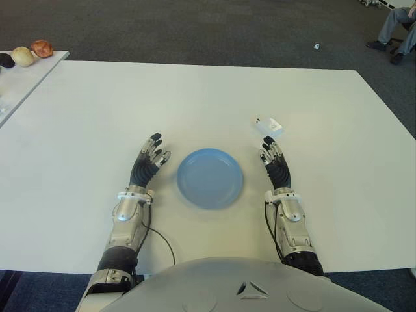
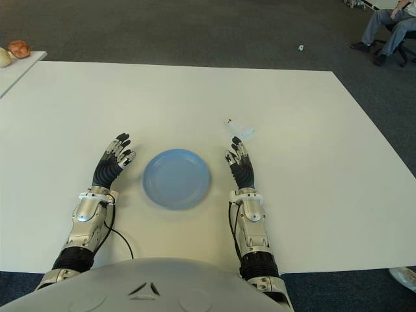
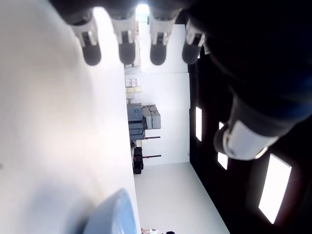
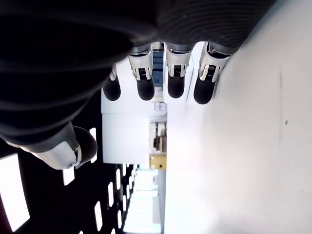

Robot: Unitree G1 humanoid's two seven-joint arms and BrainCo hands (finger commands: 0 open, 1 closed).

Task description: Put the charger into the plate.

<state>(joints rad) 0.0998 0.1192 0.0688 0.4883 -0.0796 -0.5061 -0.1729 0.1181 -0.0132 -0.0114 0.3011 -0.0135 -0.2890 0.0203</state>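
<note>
1. One round pale-blue plate (image 1: 210, 177), smooth and shallow, at centre of the head views, empty.
2. One small white boxy plastic charger (image 1: 269, 126), right of centre in the frame, lying on the table above the right hand's fingertips, just beside them; contact can't be told. It is apart from the plate, up and to the right of it.
3. One large white matte rectangular table (image 1: 195, 97) fills most of the frame; a second white side table (image 1: 26, 75) at upper left.
4. On the side table: three rounded objects, one dark (image 1: 6, 60), one cream (image 1: 23, 56), one reddish-brown (image 1: 42, 48).
5. Two robot hands, black fingers with silver-white metal wrists.
6. Left hand (image 1: 149, 160): left of the plate, near its rim, fingers extended and relaxed, holding nothing; the wrist view shows four fingertips straight beside the table surface.
7. Right hand (image 1: 274, 162): right of the plate, fingers stretched out, released, grasping nothing.
8. Dark grey carpet (image 1: 195, 29) across the top; a seated person's legs (image 1: 396, 29) at upper right corner.
</note>
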